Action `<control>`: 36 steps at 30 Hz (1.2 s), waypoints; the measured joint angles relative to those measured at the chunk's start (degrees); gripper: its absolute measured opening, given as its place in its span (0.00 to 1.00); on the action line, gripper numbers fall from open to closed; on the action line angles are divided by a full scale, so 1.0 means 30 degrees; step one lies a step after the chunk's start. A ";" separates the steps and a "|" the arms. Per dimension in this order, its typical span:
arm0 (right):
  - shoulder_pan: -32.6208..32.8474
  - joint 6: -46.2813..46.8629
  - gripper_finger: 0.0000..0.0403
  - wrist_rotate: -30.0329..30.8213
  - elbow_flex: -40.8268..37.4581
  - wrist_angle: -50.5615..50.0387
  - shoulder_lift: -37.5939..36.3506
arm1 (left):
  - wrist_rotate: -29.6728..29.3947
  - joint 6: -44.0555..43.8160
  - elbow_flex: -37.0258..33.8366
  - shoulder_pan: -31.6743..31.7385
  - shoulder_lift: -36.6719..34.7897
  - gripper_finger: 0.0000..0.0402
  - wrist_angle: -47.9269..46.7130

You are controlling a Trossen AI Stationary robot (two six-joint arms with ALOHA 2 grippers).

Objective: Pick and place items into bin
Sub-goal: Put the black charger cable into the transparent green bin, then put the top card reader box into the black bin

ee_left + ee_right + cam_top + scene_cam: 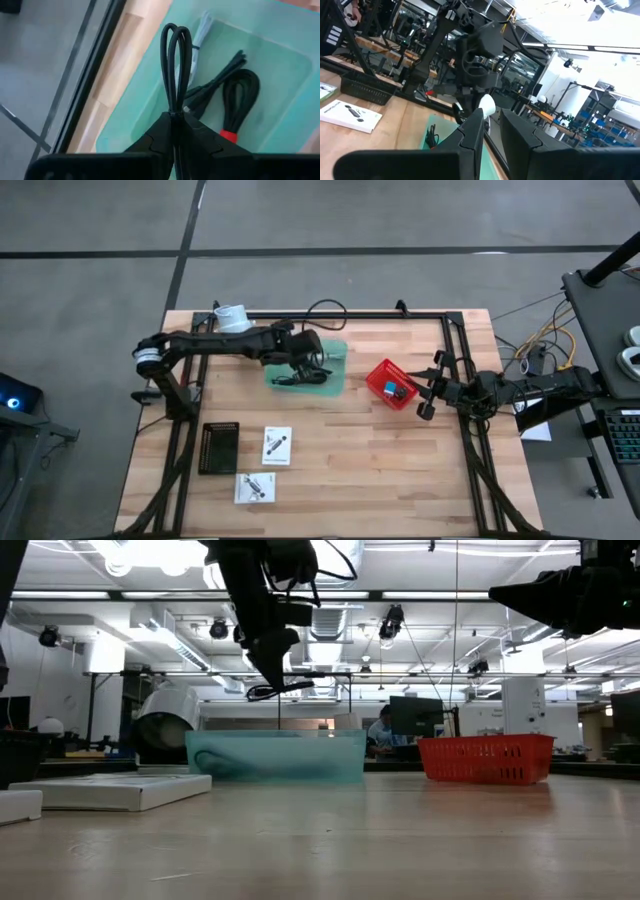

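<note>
Hanging over the teal bin (335,370), the left gripper (176,125) pinches a looped black cable (176,65) between nearly closed fingers; other cables (235,90) lie inside the bin. Farther right, beside the red basket (380,375), the right gripper (492,125) waits, slightly parted and empty.

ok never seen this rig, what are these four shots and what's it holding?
Two robot arms at a wooden table, one moment from four cameras: overhead, table level, and one on each wrist. The left gripper hangs over the teal bin, pinching a looped black cable; other cables already lie inside. The right gripper waits beside the red basket, holding nothing. Also on the table: a white roll, a black tray and two white packets.
</note>
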 joint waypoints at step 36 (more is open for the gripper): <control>0.0000 0.0058 0.13 0.0005 -0.0006 -0.0358 0.0015 | 0.7053 -1.3584 -0.0875 -0.2899 -0.0015 0.22 -1.2058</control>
